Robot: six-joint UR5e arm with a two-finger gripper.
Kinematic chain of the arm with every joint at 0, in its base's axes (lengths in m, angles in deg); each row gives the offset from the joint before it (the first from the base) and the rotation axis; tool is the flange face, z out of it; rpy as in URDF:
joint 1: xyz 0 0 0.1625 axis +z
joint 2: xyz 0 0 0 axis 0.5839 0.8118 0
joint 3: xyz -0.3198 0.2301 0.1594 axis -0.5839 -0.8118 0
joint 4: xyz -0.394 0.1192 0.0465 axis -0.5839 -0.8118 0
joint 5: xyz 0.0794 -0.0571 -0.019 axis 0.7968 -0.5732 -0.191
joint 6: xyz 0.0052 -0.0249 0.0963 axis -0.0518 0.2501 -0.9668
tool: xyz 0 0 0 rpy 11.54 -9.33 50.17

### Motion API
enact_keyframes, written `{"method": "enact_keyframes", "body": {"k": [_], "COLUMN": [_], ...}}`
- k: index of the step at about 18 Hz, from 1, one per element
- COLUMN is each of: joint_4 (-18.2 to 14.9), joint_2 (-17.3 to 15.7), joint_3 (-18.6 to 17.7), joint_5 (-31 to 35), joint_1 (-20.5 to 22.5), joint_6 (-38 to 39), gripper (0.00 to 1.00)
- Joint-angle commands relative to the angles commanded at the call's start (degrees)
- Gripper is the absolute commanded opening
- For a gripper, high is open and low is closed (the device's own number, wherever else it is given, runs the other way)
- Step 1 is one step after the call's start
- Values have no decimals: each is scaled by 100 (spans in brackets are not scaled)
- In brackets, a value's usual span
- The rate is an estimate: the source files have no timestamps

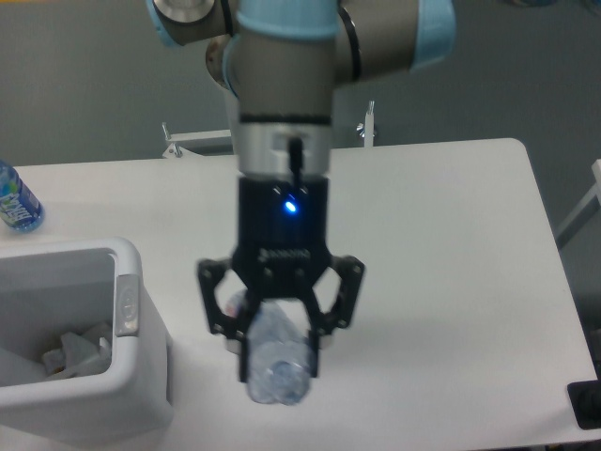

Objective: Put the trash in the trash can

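table [451,244] white | on it: bin [141,395], blue-label btl [17,202]
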Motion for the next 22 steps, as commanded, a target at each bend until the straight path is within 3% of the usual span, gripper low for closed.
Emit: {"method": "enact_keyframes", "body": {"k": [8,13,14,15,16,20,22], "joint_4": [9,140,184,211,211,211,211], "joint_2": [-53,289,333,369,395,273,255], "joint_3": [-35,-97,-132,-141,-141,-404,-396], "joint_5": [18,17,18,18,18,26,122], "joint_1": [-879,-1266,-1285,-1293,-1293,-1294,-1067], "joint_6": [167,132,114,106,79,79,79], "gripper": [63,64,72,95,100,100,100]}}
